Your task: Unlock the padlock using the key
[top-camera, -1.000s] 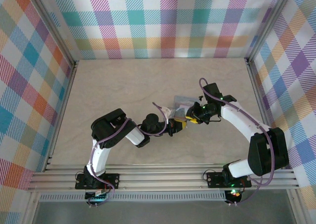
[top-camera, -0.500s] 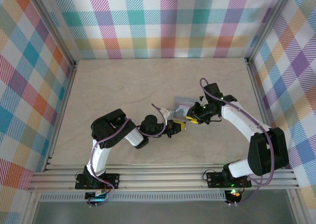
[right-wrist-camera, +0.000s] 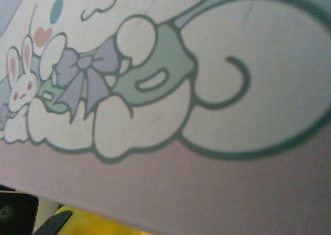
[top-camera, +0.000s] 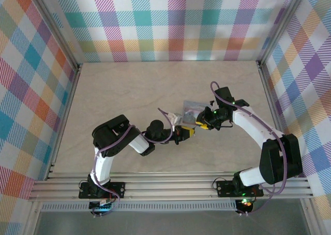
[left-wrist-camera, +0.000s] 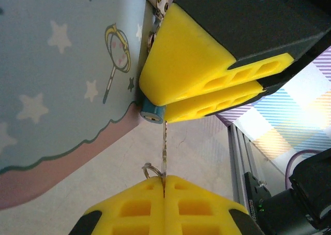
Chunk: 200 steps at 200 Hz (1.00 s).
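The padlock is a small blue block with a keyhole, held up near the table's middle. My right gripper is shut on it, and its yellow fingers pinch it in front of a pale blue panel with cartoon prints. The panel shows stars and a pink band, with the padlock near its edge. My left gripper is shut on the key, a thin metal sliver standing upright with its tip at the padlock. A small ring hangs beside it. In the right wrist view the panel sits very close.
Both arms meet over the beige table, the left gripper just below the right one. Aluminium rails run along the near edge and plaid walls close in the other three sides. Purple cables loop near the wrists.
The left arm's elbow has drifted slightly left and down. The left gripper with the key has edged a little left, staying at the padlock. The right arm holds still.
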Each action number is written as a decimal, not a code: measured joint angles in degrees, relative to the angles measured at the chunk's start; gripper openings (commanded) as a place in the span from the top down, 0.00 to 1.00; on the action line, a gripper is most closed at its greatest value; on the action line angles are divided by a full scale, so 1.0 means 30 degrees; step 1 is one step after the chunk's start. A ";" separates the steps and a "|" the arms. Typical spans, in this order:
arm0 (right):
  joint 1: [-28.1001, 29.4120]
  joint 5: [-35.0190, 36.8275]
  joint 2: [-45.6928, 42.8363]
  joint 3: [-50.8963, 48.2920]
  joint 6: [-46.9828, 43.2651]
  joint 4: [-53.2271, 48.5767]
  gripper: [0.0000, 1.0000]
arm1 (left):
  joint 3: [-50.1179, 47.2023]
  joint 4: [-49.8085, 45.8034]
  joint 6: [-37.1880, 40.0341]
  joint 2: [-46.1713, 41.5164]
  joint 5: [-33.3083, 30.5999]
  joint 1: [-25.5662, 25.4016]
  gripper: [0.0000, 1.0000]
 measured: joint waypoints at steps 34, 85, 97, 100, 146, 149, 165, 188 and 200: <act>0.0000 -0.0051 0.0000 0.0000 0.0000 0.0000 1.00 | 0.0321 0.0000 -0.0087 0.0000 0.0022 0.0000 1.00; 0.0000 -0.0102 0.0000 0.0000 0.0000 -0.0007 1.00 | 0.0474 0.0015 -0.0393 0.0153 0.0022 0.0000 1.00; 0.0000 -0.0087 -0.0007 0.0000 -0.0007 -0.0007 1.00 | 0.0583 0.0015 -0.0430 0.0386 0.0022 0.0000 1.00; 0.0000 -0.0080 -0.0007 0.0000 -0.0007 -0.0007 1.00 | 0.0590 0.0015 -0.0437 0.0437 0.0022 0.0000 1.00; 0.0000 0.0000 -0.0007 0.0000 -0.0058 -0.0058 1.00 | 0.0590 0.0007 -0.0488 0.0648 0.0022 0.0000 1.00; 0.0000 0.0000 -0.0007 0.0000 -0.0058 -0.0058 1.00 | 0.0590 0.0007 -0.0488 0.0648 0.0022 0.0000 1.00; 0.0000 0.0000 -0.0007 0.0000 -0.0058 -0.0058 1.00 | 0.0590 0.0007 -0.0481 0.0648 0.0022 0.0000 1.00; 0.0000 0.0000 -0.0007 0.0000 -0.0058 -0.0058 1.00 | 0.0590 0.0007 -0.0488 0.0648 0.0029 0.0000 1.00; 0.0000 0.0007 -0.0007 0.0000 -0.0058 -0.0066 1.00 | 0.0590 0.0007 -0.0488 0.0648 0.0036 0.0000 1.00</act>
